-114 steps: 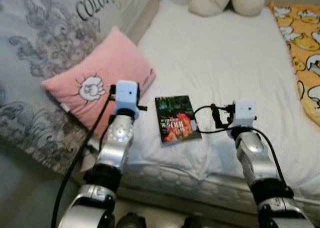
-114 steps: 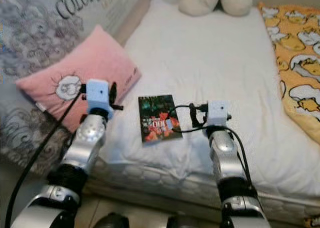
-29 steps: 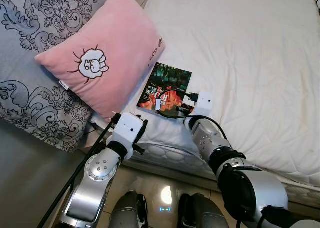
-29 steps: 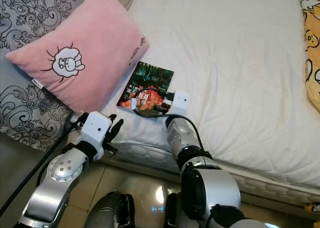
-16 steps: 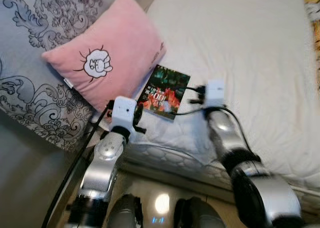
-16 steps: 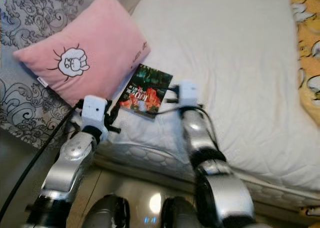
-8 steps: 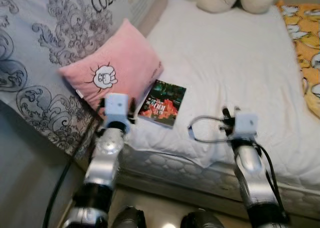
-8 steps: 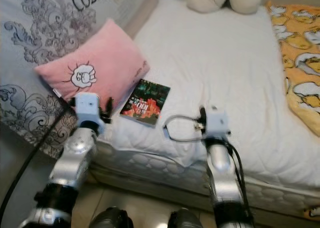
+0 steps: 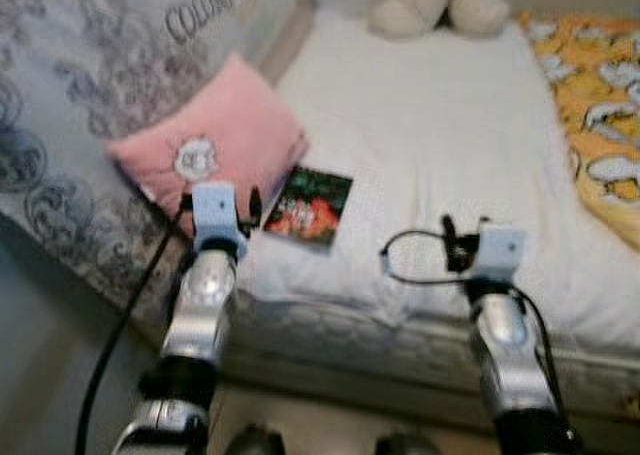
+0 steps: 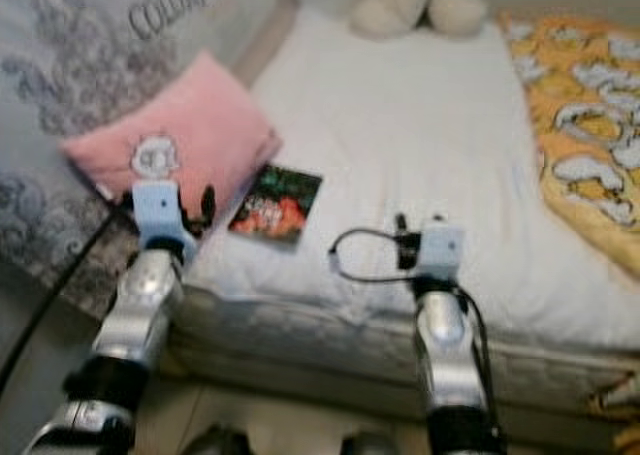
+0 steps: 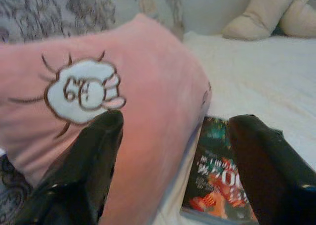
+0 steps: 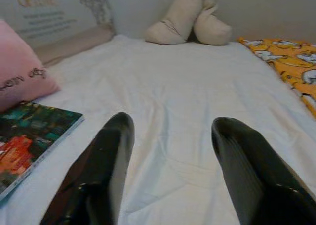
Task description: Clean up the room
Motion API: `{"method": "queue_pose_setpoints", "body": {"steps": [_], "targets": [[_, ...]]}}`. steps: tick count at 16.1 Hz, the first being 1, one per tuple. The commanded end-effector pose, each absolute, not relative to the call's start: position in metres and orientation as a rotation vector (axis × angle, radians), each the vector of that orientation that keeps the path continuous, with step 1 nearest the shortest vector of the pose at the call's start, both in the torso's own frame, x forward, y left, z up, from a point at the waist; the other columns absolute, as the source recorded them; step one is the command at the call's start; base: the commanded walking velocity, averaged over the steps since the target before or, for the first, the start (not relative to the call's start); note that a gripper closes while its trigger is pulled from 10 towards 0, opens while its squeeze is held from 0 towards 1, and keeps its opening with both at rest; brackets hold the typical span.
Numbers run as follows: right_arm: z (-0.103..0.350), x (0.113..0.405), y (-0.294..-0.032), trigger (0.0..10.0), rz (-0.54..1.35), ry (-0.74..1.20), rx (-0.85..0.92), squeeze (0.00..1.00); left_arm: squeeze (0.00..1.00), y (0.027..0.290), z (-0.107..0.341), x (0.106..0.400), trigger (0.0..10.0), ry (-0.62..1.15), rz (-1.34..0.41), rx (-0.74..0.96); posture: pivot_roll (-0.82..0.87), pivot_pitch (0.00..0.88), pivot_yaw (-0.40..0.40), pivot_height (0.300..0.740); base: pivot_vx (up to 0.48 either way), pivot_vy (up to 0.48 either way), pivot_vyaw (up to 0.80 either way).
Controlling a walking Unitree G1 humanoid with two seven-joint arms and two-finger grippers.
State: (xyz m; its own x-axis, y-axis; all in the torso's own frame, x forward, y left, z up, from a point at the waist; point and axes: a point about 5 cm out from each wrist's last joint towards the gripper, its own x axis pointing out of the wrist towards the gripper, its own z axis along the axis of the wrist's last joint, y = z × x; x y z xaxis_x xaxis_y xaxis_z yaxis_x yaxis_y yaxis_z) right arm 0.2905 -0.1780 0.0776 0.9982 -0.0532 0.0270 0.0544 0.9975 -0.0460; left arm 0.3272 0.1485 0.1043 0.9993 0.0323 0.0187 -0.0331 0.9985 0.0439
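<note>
- Leaning against the patterned bedding, your pink pillow props itself up on the bed.
- Your left pincer gapes wide, holding nothing, aimed at the pillow's edge.
- You'll find the book flat near the bed's edge, just beside the pillow; blur hides its title.
- Your right pincer hovers parted and empty above bare sheet.
- Far corner: 1 beige plush, cropped.

Left gripper and right gripper raised, jaws apart
</note>
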Motion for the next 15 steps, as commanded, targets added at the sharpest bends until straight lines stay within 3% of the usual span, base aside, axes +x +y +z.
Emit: {"method": "queue_pose_setpoints", "body": {"steps": [1, 15], "targets": [[0.075, 0.292, -0.18, 10.0, -0.056, -0.006, -0.053, 1.0, 1.0, 0.143, 0.101, 0.327, 10.0, -0.01, 0.017, 0.056, -0.14, 0.0, 0.061, 0.704, 0.0, -0.48, 0.0], [0.064, 0.296, -0.174, 10.0, -0.04, 0.05, -0.047, 1.0, 1.0, 0.125, 0.101, 0.333, 10.0, -0.018, -0.065, 0.023, -0.16, 0.0, 0.065, 0.704, 0.0, -0.48, 0.0]]}}
